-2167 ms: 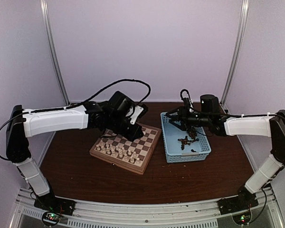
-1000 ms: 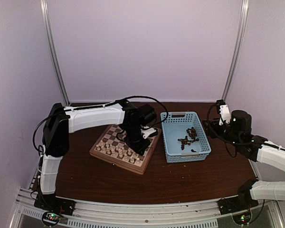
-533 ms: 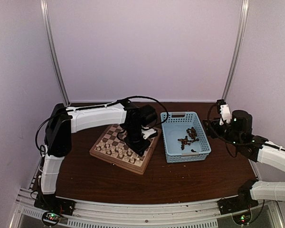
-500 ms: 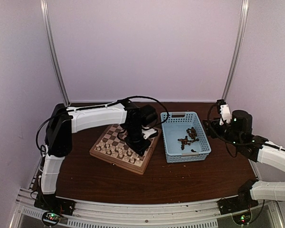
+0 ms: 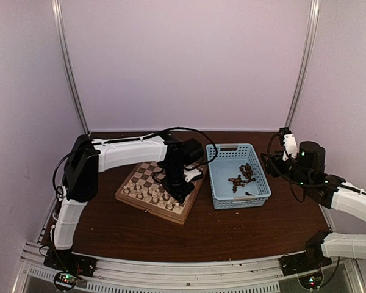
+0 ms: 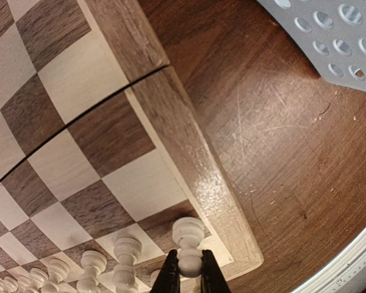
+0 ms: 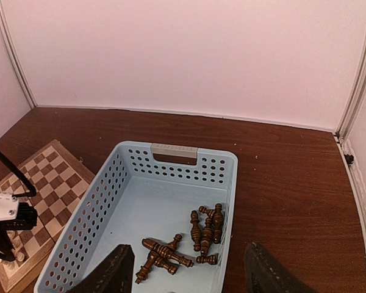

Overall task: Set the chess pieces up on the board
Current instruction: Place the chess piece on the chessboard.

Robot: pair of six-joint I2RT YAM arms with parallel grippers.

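left fingers [image 6: 170, 279]: pinched shut on the stem of a cream piece [image 6: 188, 239], just under its round head.
cream piece: upright over the dark square next to a corner square of the board [image 6: 184, 141], on the side that faces the basket. Whether its base rests on the square cannot be told.
other cream pieces [image 6: 127, 256]: standing in two rows along the board's front edge, close to one another.
board: lies left of the middle of the desk [image 5: 232, 235], turned at an angle to the desk's front edge. Its far squares are bare.
basket [image 7: 174, 150]: light blue with holes, just right of the board, apart from it.
dark pieces [image 7: 205, 229]: lying on their sides in a loose heap on the basket floor, some crossed over each other.
right fingers [image 7: 114, 273]: spread wide with nothing between them, held back at the basket's right side, toward the desk's right edge.
handling: the pieces look like hard, smooth turned wood, likely very light and a bit slippery. Tall on a narrow foot, they should tip at a light knock, so a neighbour is easily felled.
where to hold: across the narrow stem below the head. For the lying ones, take one at the heap's edge across its waist.
writing: no brand, label or lettering can be read on anything.
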